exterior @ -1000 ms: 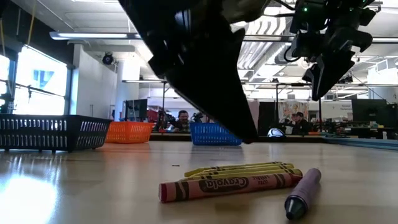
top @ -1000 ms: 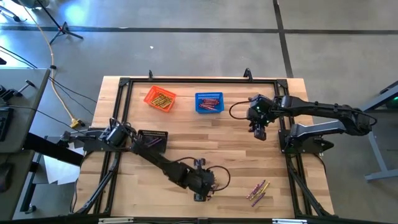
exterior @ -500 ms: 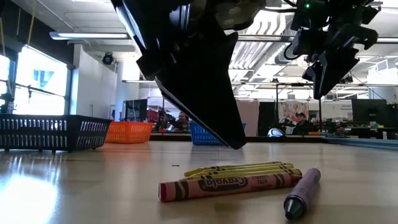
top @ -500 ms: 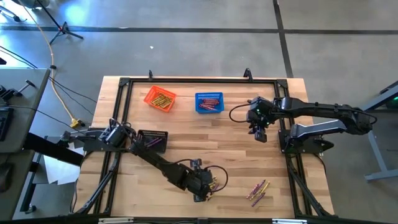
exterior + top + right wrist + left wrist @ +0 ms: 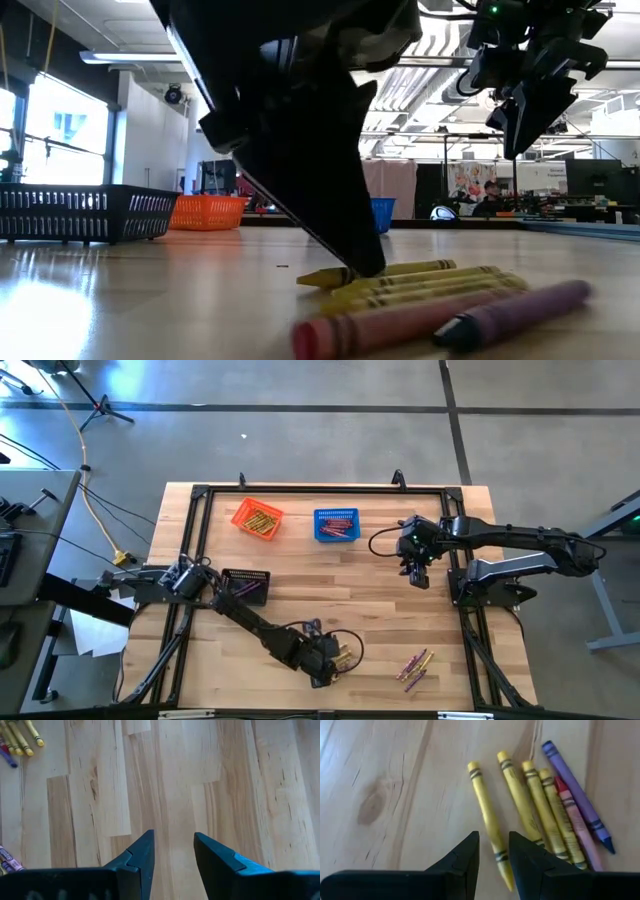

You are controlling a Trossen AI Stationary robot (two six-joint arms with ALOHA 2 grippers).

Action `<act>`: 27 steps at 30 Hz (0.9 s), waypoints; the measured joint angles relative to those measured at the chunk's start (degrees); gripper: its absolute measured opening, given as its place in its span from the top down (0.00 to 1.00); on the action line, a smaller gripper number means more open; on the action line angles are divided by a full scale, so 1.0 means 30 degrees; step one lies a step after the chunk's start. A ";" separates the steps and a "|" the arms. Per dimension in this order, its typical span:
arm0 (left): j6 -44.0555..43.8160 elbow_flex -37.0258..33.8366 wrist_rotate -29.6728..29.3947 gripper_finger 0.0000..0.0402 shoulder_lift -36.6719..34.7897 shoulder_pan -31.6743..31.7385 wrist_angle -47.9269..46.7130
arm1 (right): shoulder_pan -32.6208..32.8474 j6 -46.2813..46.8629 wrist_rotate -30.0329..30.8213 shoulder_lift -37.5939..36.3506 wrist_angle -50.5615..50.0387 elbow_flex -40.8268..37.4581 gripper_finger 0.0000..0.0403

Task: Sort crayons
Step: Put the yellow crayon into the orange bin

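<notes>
Seen from above, a wooden counter (image 5: 300,590) with a black frame carries two dark robot arms. Reaching in from the left side, the left arm stretches low across the counter toward its near edge. Its hand (image 5: 493,851) points down at a small cluster of crayons (image 5: 540,805): four yellow ones, a red one and a purple one, lying roughly side by side. The two dark fingers stand slightly apart, one on each side of the outermost yellow crayon (image 5: 489,822), which lies a little away from the others. They straddle it without clenching it, so it is not grasped. From counter height, the fingertip comes down right at the pointed end of that yellow crayon, with the red and purple crayons nearest the camera.

A second small cluster of crayons (image 5: 414,667), purple and yellow, lies nearby on the counter to the right of the left hand, close to the near edge.

Over on the right side, the right arm waits with its hand (image 5: 417,570) raised above bare wood, its fingers released and apart, holding nothing.

Toward the far edge sit an orange basket (image 5: 257,518) holding yellow crayons and a blue basket (image 5: 336,525) holding reddish ones. A black basket (image 5: 246,586) sits near the left arm's base.
</notes>
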 joint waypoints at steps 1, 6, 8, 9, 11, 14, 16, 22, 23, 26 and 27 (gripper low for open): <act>-0.0006 0.0000 -0.0017 0.77 0.0015 0.0000 0.0017 | 0.0000 0.0007 0.0000 0.0002 0.0007 0.0000 0.69; 0.0077 0.0016 -0.0171 0.77 0.0211 0.0046 -0.0150 | 0.0000 0.0002 0.0000 -0.0006 0.0012 0.0000 0.69; -0.0341 0.0068 -0.0202 0.77 0.0407 0.0073 -0.0262 | 0.0000 0.0000 0.0000 0.0001 0.0021 0.0000 0.69; -0.0551 0.0092 -0.0163 0.78 0.0462 0.0072 -0.0446 | 0.0000 0.0000 0.0000 -0.0006 0.0015 0.0000 0.69; -0.0930 0.0117 0.0145 0.80 0.0795 0.0141 -0.0614 | 0.0000 0.0002 0.0000 -0.0004 0.0022 0.0000 0.69; -0.1093 0.0109 0.0337 0.87 0.0920 0.0175 -0.0721 | 0.0000 0.0000 0.0000 -0.0001 0.0017 0.0000 0.69; -0.1093 0.0095 0.0387 0.93 0.0940 0.0213 -0.0600 | 0.0000 0.0007 0.0020 -0.0006 0.0015 0.0000 0.69; -0.0827 0.0011 0.0680 0.98 0.0237 0.0321 -0.0072 | 0.0000 0.0007 0.0036 -0.0006 0.0015 0.0000 0.69; -0.0809 -0.0025 0.0593 0.99 0.0089 0.0333 -0.0113 | 0.0000 0.0007 0.0036 -0.0005 0.0021 0.0000 0.69; -0.0925 -0.0066 -0.0382 1.00 -0.0488 0.0440 -0.0375 | 0.0000 0.0007 0.0046 -0.0006 0.0024 0.0000 0.69; -0.0940 -0.0034 -0.0847 1.00 -0.0836 0.0511 -0.0515 | 0.0000 0.0007 0.0052 -0.0006 0.0015 0.0000 0.69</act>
